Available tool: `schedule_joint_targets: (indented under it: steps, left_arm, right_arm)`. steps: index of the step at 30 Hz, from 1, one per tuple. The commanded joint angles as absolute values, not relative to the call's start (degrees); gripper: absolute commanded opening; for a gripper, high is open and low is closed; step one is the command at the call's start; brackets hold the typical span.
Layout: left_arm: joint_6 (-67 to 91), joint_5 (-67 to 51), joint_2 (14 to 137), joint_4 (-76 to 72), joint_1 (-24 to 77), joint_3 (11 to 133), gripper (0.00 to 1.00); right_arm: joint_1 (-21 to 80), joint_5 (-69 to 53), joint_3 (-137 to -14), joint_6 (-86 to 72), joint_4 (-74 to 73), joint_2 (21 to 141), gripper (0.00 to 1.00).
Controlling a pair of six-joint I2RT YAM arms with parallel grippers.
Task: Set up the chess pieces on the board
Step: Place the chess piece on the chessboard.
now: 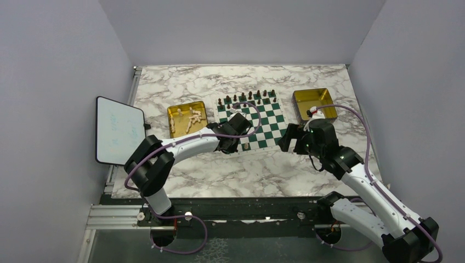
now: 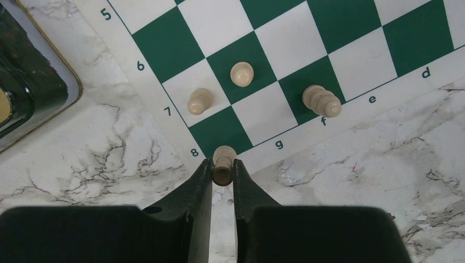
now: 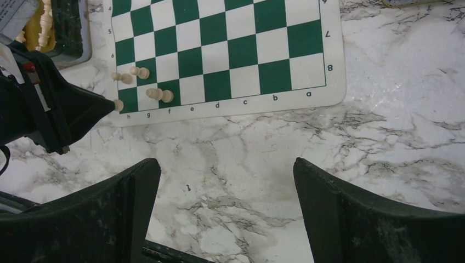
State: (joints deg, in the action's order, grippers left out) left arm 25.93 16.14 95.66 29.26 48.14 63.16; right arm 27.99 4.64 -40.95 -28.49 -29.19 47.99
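From above, the flat green-and-white checked chessboard (image 1: 268, 131) lies on the marble table (image 1: 181, 82). The left gripper (image 1: 234, 143) is at its near-left corner, and the right gripper (image 1: 284, 142) is just off its near-right corner. Loose cream wooden chess pieces (image 1: 189, 118) lie in the gold rectangular tray (image 1: 187, 103) left of the chessboard.

In the left wrist view, the jaws are clamped on one cream piece (image 2: 224, 159) at the chessboard's corner by the "8". Three other cream pieces (image 2: 242, 73) stand on squares near that corner.

In the right wrist view, the fingers (image 3: 329, 203) are wide apart and hold nothing, over marble beside the chessboard.
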Motion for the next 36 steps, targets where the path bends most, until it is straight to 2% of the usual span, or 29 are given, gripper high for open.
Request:
schedule_joint_targets:
  steps: [1,24,36]
  left_arm:
    - [26.12,18.08,97.12,26.81,48.43,62.53,0.14]
    - [25.49,18.94,99.38,25.37,48.39,61.53,0.15]
    - [25.93,18.8,99.21,25.39,48.38,61.26,0.3]
  right_arm:
    - [27.58,5.71,-41.25,-28.96,-27.97,48.24,0.96]
    - [27.6,6.02,-40.74,-29.79,-28.47,47.6,0.96]
    - [27.6,6.51,-40.53,-29.87,-29.1,46.45,0.96]
